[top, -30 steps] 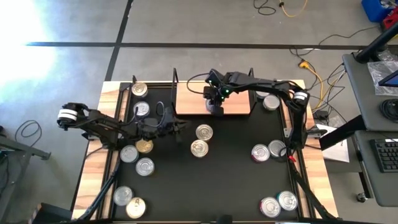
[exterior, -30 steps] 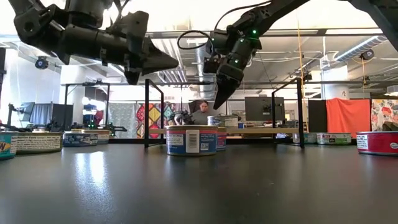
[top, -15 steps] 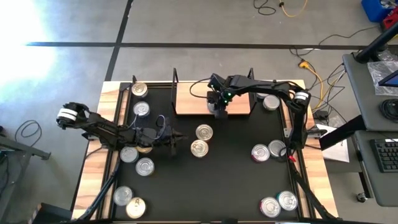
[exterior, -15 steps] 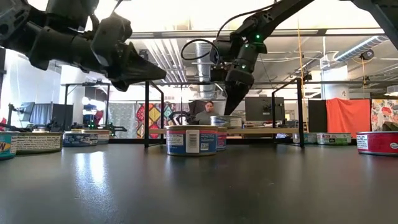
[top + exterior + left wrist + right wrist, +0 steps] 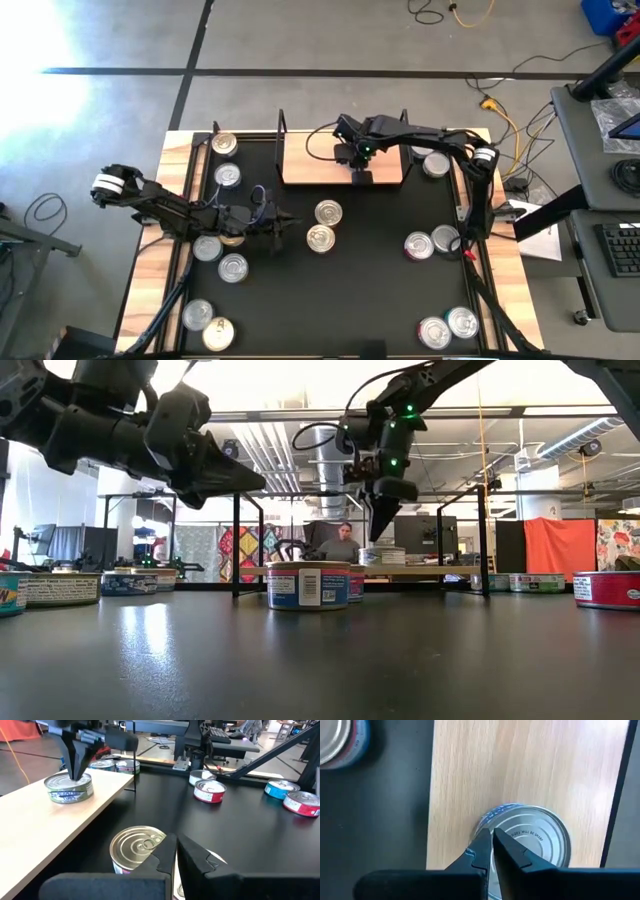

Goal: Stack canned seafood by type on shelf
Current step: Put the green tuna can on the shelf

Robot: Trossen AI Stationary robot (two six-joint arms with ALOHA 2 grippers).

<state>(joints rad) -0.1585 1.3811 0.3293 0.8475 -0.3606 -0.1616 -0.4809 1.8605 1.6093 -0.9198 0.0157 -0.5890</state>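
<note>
over shelf: right pincer clenched, empty, poised above silver-lidded tin on board. left pincer clenched (empty) above worktop, near loose tins.

- The place looks like a robotics lab or open workshop hall.
- Exposed ceiling ducts and pipes run overhead.
- A bare concrete floor carries loose cables.
- A desk with a keyboard stands beside the worktop.
- A person sits at a far workstation, near an orange partition.
</note>
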